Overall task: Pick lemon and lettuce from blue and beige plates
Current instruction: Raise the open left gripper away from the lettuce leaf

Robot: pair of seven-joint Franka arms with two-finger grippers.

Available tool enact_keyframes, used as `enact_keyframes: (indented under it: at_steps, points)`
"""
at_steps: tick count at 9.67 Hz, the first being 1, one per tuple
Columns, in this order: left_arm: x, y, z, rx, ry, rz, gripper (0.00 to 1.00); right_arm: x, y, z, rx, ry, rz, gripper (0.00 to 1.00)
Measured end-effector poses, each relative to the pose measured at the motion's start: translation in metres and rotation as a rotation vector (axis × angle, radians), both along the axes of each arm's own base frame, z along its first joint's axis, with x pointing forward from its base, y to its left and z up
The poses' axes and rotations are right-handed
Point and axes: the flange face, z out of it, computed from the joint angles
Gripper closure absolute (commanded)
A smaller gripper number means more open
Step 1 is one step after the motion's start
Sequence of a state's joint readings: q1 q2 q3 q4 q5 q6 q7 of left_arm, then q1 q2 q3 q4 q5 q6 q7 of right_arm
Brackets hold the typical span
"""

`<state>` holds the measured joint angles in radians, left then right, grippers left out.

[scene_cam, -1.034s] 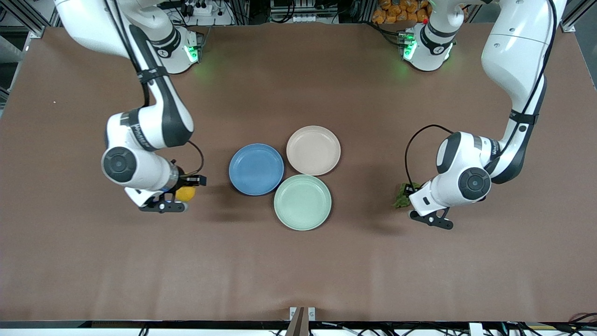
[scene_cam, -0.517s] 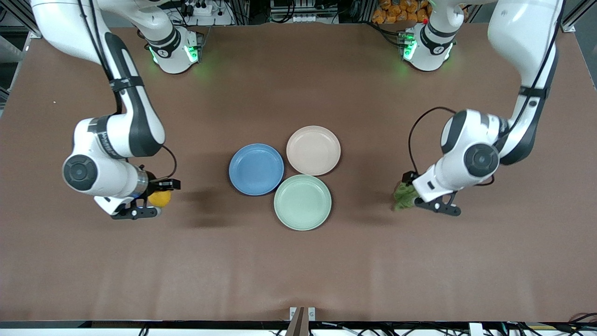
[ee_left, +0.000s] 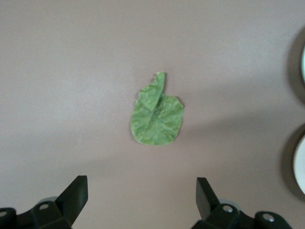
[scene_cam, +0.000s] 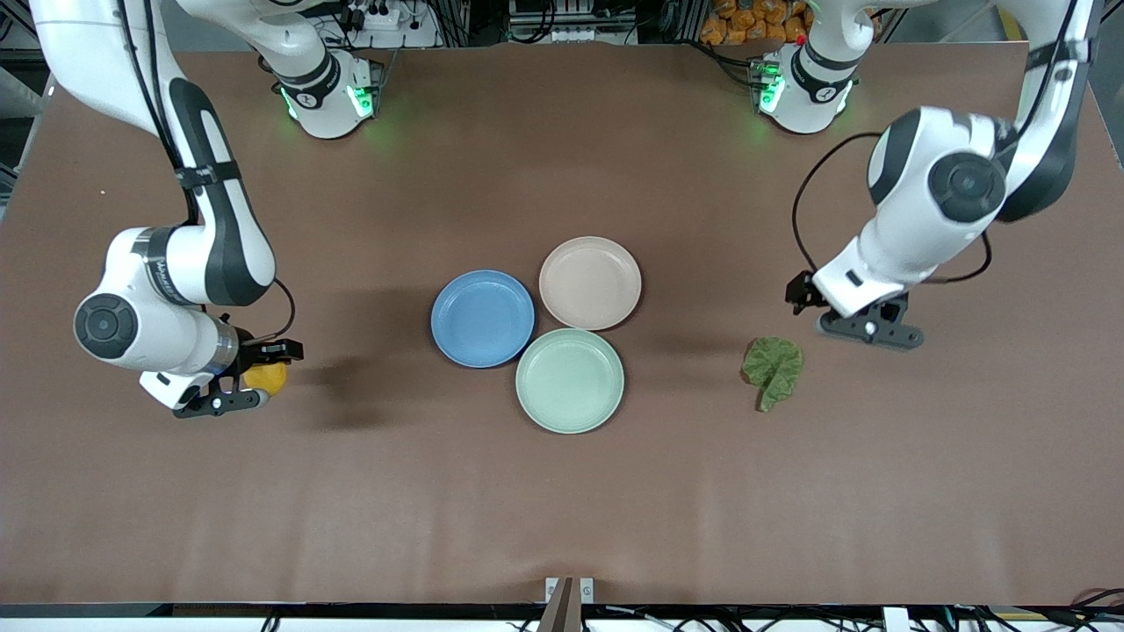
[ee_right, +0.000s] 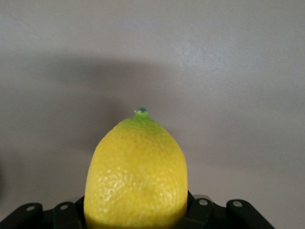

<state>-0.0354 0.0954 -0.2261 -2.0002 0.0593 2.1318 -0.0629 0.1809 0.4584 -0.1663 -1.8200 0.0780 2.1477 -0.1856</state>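
Observation:
The lemon, yellow-orange, is held in my right gripper, low over bare table toward the right arm's end; it fills the right wrist view. The lettuce, a green crinkled leaf, lies flat on the table toward the left arm's end, and shows in the left wrist view. My left gripper is open and empty, raised above the table just beside the leaf; its fingers stand wide apart. The blue plate and the beige plate are both empty.
A pale mint-green plate, empty, touches the blue and beige plates on the side nearer the front camera. Plate rims show at the edge of the left wrist view. Brown table surface surrounds everything.
My left gripper has let go of the lettuce, which now lies on the table, and has risen away toward its base. My right gripper has carried the lemon farther toward the right arm's end.

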Motion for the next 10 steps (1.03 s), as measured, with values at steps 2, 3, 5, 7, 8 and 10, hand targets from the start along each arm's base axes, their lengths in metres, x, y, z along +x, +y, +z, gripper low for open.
enact_keyframes:
  at_steps: [2,3,5,7,8,10]
  points:
    - [-0.009,0.002,0.027,-0.021,-0.042,0.019,0.0,-0.014,-0.02,-0.025,-0.01,-0.015,0.002,0.42]
    - [-0.01,0.004,0.042,-0.043,-0.066,0.044,0.0,-0.021,-0.025,-0.038,-0.015,-0.032,-0.001,0.42]
    - [-0.004,0.012,0.082,-0.07,-0.139,0.072,0.0,-0.039,-0.033,-0.065,-0.025,-0.054,-0.012,0.42]
    - [-0.001,0.018,0.11,-0.066,-0.126,0.084,0.0,-0.053,-0.038,-0.085,-0.033,-0.077,-0.019,0.42]
    - [-0.002,0.02,0.126,-0.06,-0.106,0.089,0.0,-0.059,-0.039,-0.094,-0.036,-0.078,-0.028,0.42]
    - [-0.006,0.022,0.164,-0.05,-0.07,0.09,0.0,-0.061,-0.039,-0.102,-0.042,-0.078,-0.057,0.35]
